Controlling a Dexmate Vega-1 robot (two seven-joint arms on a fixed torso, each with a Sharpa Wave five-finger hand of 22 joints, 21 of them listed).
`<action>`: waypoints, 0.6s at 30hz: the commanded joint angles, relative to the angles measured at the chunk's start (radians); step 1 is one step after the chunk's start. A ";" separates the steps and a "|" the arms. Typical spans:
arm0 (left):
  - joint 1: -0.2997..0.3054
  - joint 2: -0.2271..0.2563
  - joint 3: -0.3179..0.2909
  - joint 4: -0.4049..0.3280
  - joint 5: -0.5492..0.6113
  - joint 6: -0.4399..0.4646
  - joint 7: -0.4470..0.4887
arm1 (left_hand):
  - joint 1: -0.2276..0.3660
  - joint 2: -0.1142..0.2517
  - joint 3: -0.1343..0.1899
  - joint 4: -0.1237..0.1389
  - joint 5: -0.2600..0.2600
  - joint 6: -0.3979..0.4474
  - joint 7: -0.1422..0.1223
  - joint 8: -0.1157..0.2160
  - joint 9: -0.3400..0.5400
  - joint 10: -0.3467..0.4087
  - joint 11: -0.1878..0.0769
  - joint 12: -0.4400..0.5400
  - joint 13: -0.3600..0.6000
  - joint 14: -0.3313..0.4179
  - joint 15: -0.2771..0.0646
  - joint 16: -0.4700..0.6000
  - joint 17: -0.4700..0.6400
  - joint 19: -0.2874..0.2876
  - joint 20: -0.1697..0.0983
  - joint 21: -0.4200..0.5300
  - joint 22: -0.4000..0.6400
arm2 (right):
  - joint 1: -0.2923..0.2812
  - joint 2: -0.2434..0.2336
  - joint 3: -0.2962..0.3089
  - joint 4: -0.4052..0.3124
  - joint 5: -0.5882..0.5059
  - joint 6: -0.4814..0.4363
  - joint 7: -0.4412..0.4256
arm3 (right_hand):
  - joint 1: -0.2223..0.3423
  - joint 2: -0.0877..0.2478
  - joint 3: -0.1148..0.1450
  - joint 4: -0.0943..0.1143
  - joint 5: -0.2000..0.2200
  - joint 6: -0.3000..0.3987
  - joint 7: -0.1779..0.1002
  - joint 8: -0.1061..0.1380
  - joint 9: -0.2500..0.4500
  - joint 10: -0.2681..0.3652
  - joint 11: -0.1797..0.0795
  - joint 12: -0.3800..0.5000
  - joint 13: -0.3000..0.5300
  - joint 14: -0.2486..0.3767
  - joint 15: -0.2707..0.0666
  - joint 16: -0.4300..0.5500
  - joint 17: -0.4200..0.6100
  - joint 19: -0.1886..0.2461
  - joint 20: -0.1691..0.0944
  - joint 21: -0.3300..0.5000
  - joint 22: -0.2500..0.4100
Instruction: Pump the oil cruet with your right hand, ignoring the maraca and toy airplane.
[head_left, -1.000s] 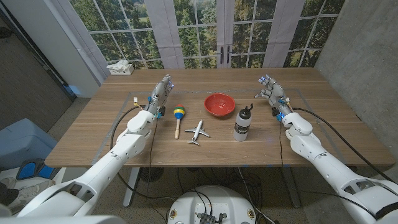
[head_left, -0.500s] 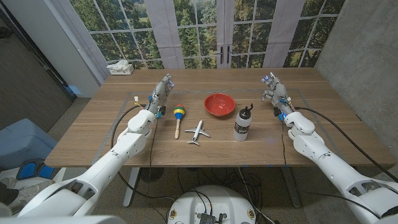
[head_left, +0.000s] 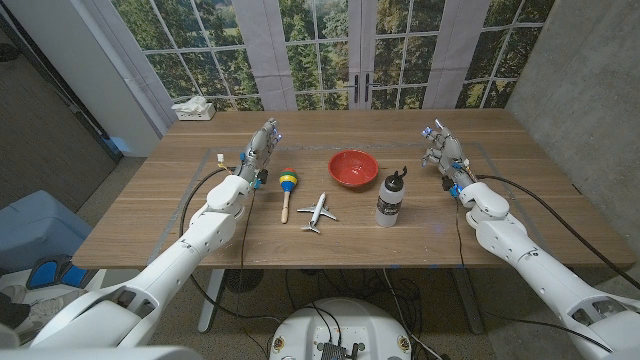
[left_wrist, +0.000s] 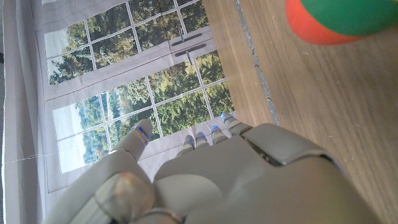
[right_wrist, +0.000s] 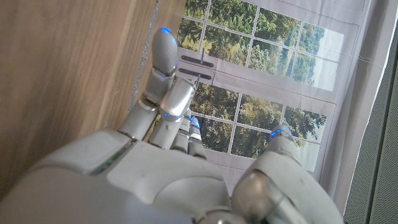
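Cruet (head_left: 391, 197) stands upright on the counter (head_left: 520, 215), right of centre, dark pump head on top, untouched. Red bowl (head_left: 353, 167) sits just behind it and to its left, apart from it. Toy plane (head_left: 318, 211) lies to the cruet's left, nearer the middle; maraca (head_left: 287, 188) lies beyond the plane, its coloured head pointing away from the robot. Both are to be left alone.

Right robot hand (head_left: 441, 150) hovers or stands near the counter's far right, well apart from the cruet and further back. Fingers apart, holding nothing; the right wrist view shows fingers (right_wrist: 166, 74) extended toward the window with wood grain alongside. Left robot hand (head_left: 259, 152) sits at the far left of the counter near the maraca, fingers (left_wrist: 211, 134) loosely extended, nothing in it; the maraca's head (left_wrist: 336, 18) shows at the edge of its wrist view.

Step in hand, as judged: the approach has not begun in earnest; no contact with the cruet.

Next move likely calls for the right robot hand to travel inward and toward the robot, come over the pump head, and press straight down. Pressing off-axis could tip the narrow bottle; the bowl close behind leaves little room on that side.
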 joint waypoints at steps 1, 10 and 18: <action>0.009 0.005 -0.001 -0.016 0.002 0.000 0.004 | 0.012 0.058 0.001 -0.003 0.009 -0.007 -0.009 0.001 0.004 -0.025 -0.013 0.000 0.002 -0.091 -0.090 -0.002 0.000 -0.006 -0.085 -0.001 0.003 | -0.067 -0.033 0.017 -0.089 0.000 -0.020 -0.047 | 0.008 -0.004 0.005 0.004 0.005 -0.010 0.000 -0.004 0.002 -0.009 -0.005 -0.003 0.002 -0.005 0.002 0.007 0.001 0.011 -0.001 -0.005 -0.010; 0.020 0.017 -0.007 -0.030 0.002 0.004 0.008 | 0.012 0.055 0.000 -0.006 0.008 -0.013 -0.009 0.000 0.004 -0.028 -0.010 0.000 0.002 -0.090 -0.090 -0.001 0.000 -0.005 -0.086 -0.001 0.003 | -0.125 -0.046 0.034 -0.146 0.002 -0.018 -0.089 | 0.008 -0.006 0.005 0.005 0.006 -0.012 0.008 -0.005 0.001 -0.009 0.002 -0.001 0.001 -0.009 0.003 0.008 0.000 0.010 0.004 -0.012 -0.026; 0.025 0.020 -0.011 -0.032 -0.004 -0.001 0.004 | 0.011 0.046 -0.004 -0.013 0.006 -0.011 -0.008 0.002 0.004 -0.028 -0.008 0.001 0.002 -0.091 -0.090 -0.001 -0.001 -0.005 -0.087 -0.001 0.003 | -0.176 -0.058 0.044 -0.202 -0.007 -0.019 -0.128 | 0.004 -0.009 0.004 0.008 0.007 0.006 0.011 0.001 -0.001 0.012 0.003 0.008 0.000 -0.014 0.003 0.008 0.000 0.010 0.005 -0.011 -0.032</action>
